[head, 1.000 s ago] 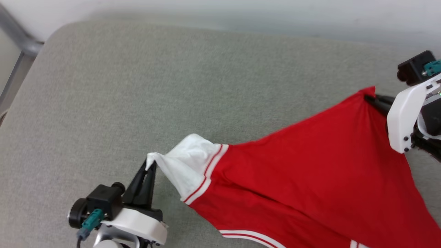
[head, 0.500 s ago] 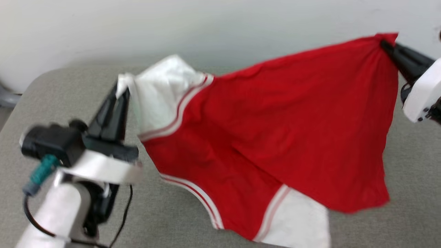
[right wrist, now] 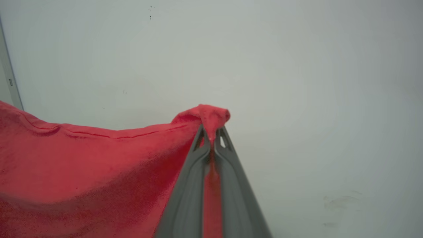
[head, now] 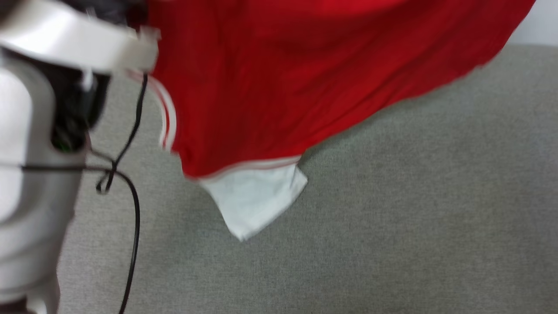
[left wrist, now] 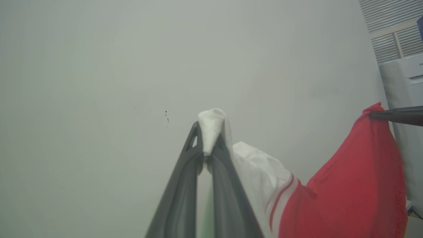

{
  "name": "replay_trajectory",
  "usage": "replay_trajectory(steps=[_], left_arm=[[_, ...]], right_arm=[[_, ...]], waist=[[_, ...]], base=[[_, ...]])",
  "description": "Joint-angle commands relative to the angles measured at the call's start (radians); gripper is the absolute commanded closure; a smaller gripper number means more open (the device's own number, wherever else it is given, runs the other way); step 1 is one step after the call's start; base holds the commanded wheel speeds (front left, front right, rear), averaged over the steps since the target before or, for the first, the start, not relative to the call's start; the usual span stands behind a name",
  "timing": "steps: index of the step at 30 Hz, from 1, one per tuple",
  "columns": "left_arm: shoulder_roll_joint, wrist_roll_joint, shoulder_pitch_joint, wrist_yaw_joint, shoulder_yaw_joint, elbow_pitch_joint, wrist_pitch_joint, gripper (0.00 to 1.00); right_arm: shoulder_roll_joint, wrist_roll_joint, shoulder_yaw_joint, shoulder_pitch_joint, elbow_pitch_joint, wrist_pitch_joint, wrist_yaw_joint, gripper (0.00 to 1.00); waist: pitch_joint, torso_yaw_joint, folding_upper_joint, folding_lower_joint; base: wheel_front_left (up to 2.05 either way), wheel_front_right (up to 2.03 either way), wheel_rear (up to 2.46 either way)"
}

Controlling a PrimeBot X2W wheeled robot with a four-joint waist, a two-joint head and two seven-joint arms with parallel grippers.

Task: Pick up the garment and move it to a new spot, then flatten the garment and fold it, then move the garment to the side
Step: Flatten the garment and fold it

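Head view question: why is the shirt (head: 279, 78) dangling in mid-air, one white sleeve (head: 253, 200) pointing down at the grey cushion (head: 414, 196)? Too blurry to tell if it touches.

Reply: Looks like the carry step to me. Left claw (left wrist: 206, 155) is clamped on the tip of the other sleeve, and right claw (right wrist: 211, 138) is pinched on a bunched red corner. Both are up in front of the pale wall (left wrist: 99, 66). With the two grips well apart, the cloth hangs open like a sheet instead of a ball, so I'd guess it lands flatter at the new spot.

OP: And the folding?

Reply: Not begun, I'd say. Watch that loose black cable (head: 133, 218) by the left arm (head: 26, 174). It's just beside the striped trim and could snag.
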Motion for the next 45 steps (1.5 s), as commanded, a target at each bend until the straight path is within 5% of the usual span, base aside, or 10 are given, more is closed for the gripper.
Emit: replay_trajectory(steps=[1,12,24,35,45], left_arm=[[-0.002,-0.003,-0.028,-0.005,0.003,0.014,0.0,1.0],[-0.041,0.036,-0.577,-0.085,-0.015,0.305,-0.005,1.0],[-0.074,0.059,-0.905,-0.117,-0.053,0.574,-0.103,1.0],[-0.041,0.027,-0.76,-0.131,-0.104,0.687,-0.191,1.0],[0.002,-0.024,-0.396,-0.117,-0.111,0.566,-0.226,1.0]], right_arm=[[0.009,-0.011,-0.006,-0.025,0.002,-0.003,-0.001,1.0],[0.043,-0.144,-0.057,-0.43,0.113,0.004,-0.001,1.0],[0.06,-0.18,-0.004,-0.746,0.354,-0.094,-0.001,1.0],[0.055,-0.081,0.162,-0.641,0.495,-0.211,-0.001,1.0],[-0.004,0.072,0.311,-0.357,0.441,-0.291,-0.001,1.0]], waist=[[0.069,-0.002,0.0,0.0],[0.328,0.003,0.0,0.0],[0.399,0.008,0.0,0.0],[0.419,0.007,0.0,0.0],[0.344,0.022,0.0,0.0]], base=[[0.0,0.0,0.0],[0.0,0.0,0.0],[0.0,0.0,0.0],[0.0,0.0,0.0],[0.0,0.0,0.0]])
